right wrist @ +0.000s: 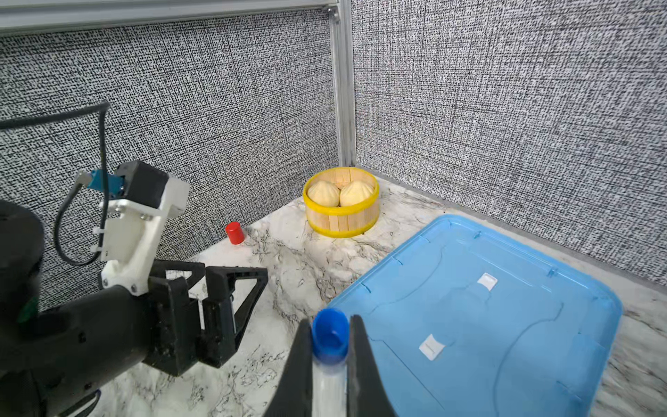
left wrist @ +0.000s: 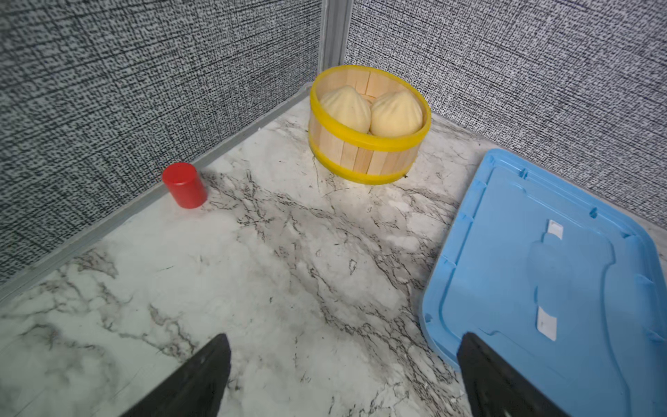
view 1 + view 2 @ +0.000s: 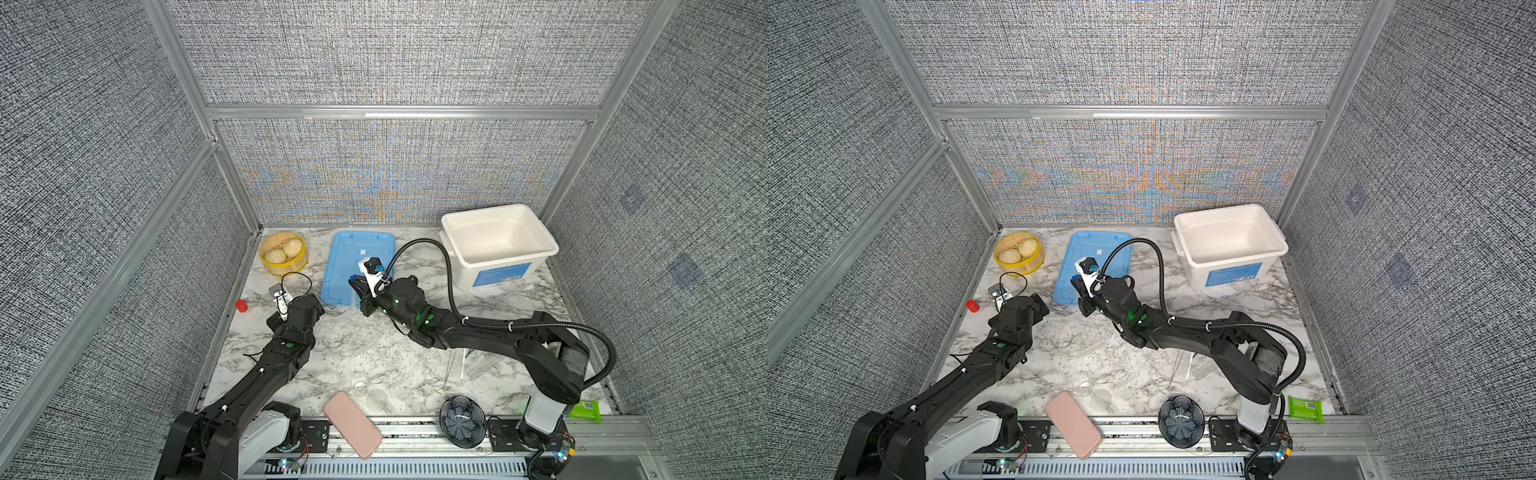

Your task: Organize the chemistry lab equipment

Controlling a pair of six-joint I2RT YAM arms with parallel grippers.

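Note:
My right gripper (image 1: 330, 319) is shut on a slim clear tube with a blue cap (image 1: 330, 335). It holds the tube over the near edge of the blue lid (image 1: 487, 325). In both top views that gripper (image 3: 355, 286) (image 3: 1077, 286) shows the blue cap at its tip. My left gripper (image 2: 345, 335) (image 3: 301, 305) is open and empty, just left of the lid's near corner. A long thin white stick (image 3: 462, 365) and thin silver tweezers (image 3: 450, 368) lie on the marble under the right forearm. A dark blue tip (image 3: 469, 353) shows beside them, mostly hidden by the arm.
A white bin (image 3: 503, 276) stands at the back right. A yellow steamer basket (image 3: 284, 253) with two buns sits in the back left corner, with a red cup (image 3: 241, 306) by the left wall. Along the front edge lie a pink phone (image 3: 352, 424), a dark flower-shaped bowl (image 3: 462, 420) and a green packet (image 3: 585, 411).

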